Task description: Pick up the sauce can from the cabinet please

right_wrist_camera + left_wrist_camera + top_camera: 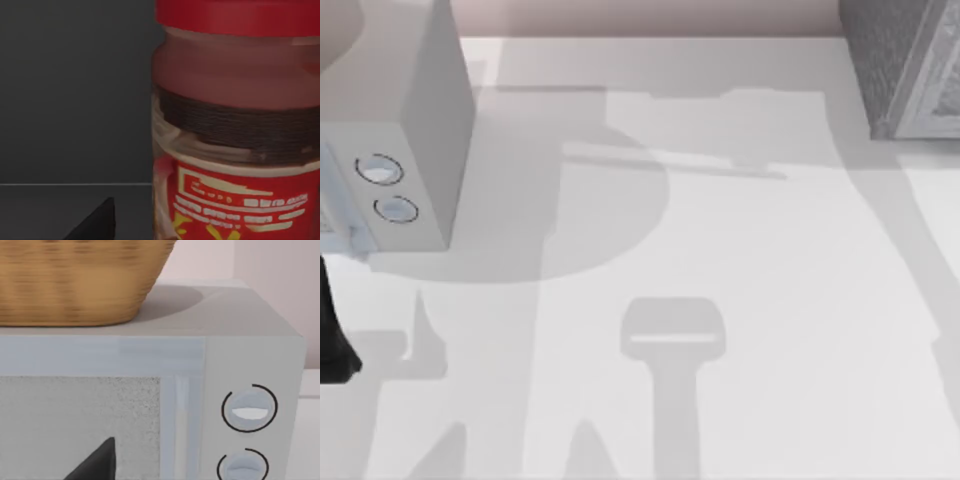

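The sauce can stands upright inside the dark cabinet, seen very close in the right wrist view. It has a red lid, a dark band and a red label with pale print. A dark part of my right gripper shows low in that view, beside the can; whether it touches the can cannot be told. In the top view the cabinet is the speckled dark grey box at the far right corner. My left gripper hangs in front of the microwave door, and its arm is at the table's left edge.
A light grey microwave with two round dials stands at the far left, with a wicker basket on top of it. The white table between the microwave and the cabinet carries arm shadows.
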You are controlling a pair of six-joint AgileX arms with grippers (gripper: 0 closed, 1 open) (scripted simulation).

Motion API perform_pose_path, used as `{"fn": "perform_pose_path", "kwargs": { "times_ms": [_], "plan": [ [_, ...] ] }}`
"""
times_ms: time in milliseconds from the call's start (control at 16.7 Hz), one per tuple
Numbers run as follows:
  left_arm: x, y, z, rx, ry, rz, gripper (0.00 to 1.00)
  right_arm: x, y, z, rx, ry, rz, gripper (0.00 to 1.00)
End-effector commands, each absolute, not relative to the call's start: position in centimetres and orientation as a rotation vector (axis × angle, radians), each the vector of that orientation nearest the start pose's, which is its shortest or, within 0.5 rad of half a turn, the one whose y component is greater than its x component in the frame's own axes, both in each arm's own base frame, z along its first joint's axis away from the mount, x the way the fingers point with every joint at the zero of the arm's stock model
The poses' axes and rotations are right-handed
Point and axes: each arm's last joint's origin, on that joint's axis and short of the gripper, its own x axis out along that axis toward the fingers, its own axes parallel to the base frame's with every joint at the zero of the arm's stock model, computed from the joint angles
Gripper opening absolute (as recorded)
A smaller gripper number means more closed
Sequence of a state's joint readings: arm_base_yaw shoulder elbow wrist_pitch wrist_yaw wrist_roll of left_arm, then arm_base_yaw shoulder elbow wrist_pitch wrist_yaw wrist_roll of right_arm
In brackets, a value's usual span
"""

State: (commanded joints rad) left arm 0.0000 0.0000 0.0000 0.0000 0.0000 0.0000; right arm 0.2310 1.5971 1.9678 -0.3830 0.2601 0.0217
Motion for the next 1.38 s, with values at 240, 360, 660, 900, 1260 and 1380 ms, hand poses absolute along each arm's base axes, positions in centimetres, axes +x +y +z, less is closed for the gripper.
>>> {"fn": "perform_pose_path", "kwargs": {
  "times_ms": [240,360,660,900,1260,1380],
  "plan": [
    [10.6,-0.1,16.0,0.000,0.000,0.000,1.00,34.1,7.7,51.0,0.005,0.004,-0.010,1.00],
    [10.6,-0.1,16.0,0.000,0.000,0.000,1.00,35.5,7.8,51.1,0.005,0.003,-0.010,1.00],
    [10.6,-0.1,16.0,0.000,0.000,0.000,1.00,38.6,7.7,50.9,0.005,0.003,-0.010,1.00],
    [10.6,-0.1,16.0,0.000,0.000,0.000,1.00,38.8,7.7,50.9,0.005,0.003,-0.010,1.00],
    [10.6,-0.1,16.0,0.000,0.000,0.000,1.00,38.8,7.7,50.9,0.005,0.003,-0.010,0.62],
    [10.6,-0.1,16.0,0.000,0.000,0.000,1.00,38.8,7.7,50.9,0.005,0.003,-0.010,0.47]
  ]
}}
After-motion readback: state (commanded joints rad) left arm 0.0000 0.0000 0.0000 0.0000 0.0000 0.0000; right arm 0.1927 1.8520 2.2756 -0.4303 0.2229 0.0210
